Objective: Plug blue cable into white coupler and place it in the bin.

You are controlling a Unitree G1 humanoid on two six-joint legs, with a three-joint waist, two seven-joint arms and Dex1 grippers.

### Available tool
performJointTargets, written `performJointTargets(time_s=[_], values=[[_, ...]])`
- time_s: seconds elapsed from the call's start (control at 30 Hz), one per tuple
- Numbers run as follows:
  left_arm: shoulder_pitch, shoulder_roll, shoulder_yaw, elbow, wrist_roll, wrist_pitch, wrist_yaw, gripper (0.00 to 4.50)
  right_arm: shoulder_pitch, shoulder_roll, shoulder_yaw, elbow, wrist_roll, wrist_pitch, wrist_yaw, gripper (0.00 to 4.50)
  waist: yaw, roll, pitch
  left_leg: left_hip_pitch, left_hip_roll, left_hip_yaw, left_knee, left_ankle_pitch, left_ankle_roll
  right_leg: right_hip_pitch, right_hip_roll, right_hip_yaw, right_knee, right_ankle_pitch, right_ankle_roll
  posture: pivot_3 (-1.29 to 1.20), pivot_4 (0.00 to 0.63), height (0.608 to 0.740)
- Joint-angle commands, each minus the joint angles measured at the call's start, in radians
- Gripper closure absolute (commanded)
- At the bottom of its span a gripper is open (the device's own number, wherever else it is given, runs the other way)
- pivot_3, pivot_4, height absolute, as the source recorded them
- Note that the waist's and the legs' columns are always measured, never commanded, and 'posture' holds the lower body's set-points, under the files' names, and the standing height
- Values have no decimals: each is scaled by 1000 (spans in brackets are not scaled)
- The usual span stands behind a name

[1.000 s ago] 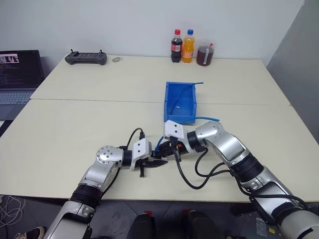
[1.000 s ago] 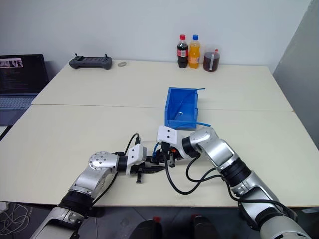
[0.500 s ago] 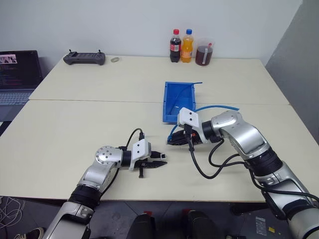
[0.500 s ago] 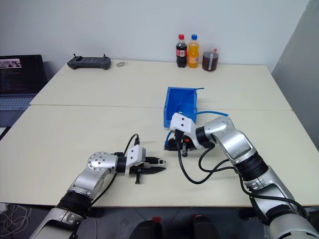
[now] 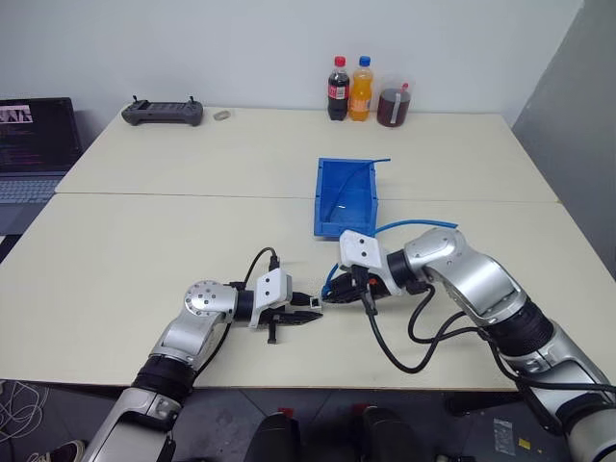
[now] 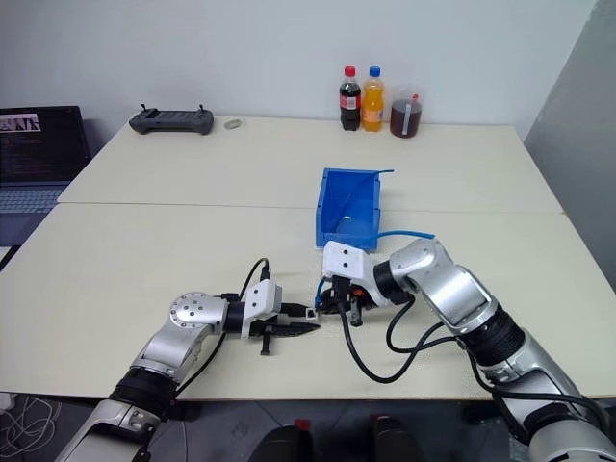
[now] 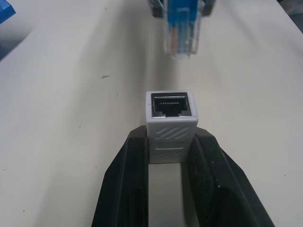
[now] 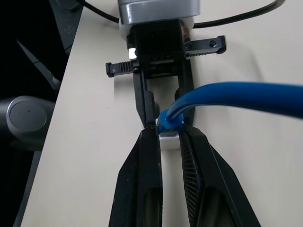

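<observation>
My left gripper [image 7: 170, 138] is shut on the white coupler [image 7: 171, 112], whose dark socket faces away from the fingers. Straight in front of the socket, a short gap away, hangs the clear plug [image 7: 182, 29] of the blue cable [image 5: 416, 227]. My right gripper [image 8: 168, 132] is shut on that plug end, and both grippers [image 5: 322, 300] meet tip to tip low over the near part of the table. From the right gripper the cable arcs back and runs off to the right past the bin [image 5: 319, 197], which stands just behind the grippers.
Two soda bottles [image 5: 350, 89] and a jar of dark drink [image 5: 395, 104] stand at the far table edge. A black controller [image 5: 162, 112] lies far left, and a laptop [image 5: 34, 135] sits at the left edge. A black arm cable [image 5: 395, 342] loops near the front edge.
My right gripper drew the plug away from the coupler toward the bin, then came back down in line with it. The right elbow swung outward. The left gripper stayed put.
</observation>
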Motion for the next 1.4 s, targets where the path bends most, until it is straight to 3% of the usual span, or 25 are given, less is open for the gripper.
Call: performJointTargets(time_s=[0.03, 0.6, 1.4], values=[[1, -2, -16, 11, 16, -4, -2, 3715, -4, 10, 26, -9, -23, -34, -14, 4251, 0, 0, 0, 0, 0, 0, 0, 0, 0, 0, 0, 0, 0, 0, 0, 0, 150, 740], [20, 10, -13, -2, 14, -4, -6, 3715, -41, 54, 35, 100, -56, -91, -24, 4251, 0, 0, 0, 0, 0, 0, 0, 0, 0, 0, 0, 0, 0, 0, 0, 0, 150, 740], [20, 10, -11, -3, 18, -11, -1, 3715, 0, 43, 89, 91, -108, -122, -13, 4251, 0, 0, 0, 0, 0, 0, 0, 0, 0, 0, 0, 0, 0, 0, 0, 0, 150, 740]])
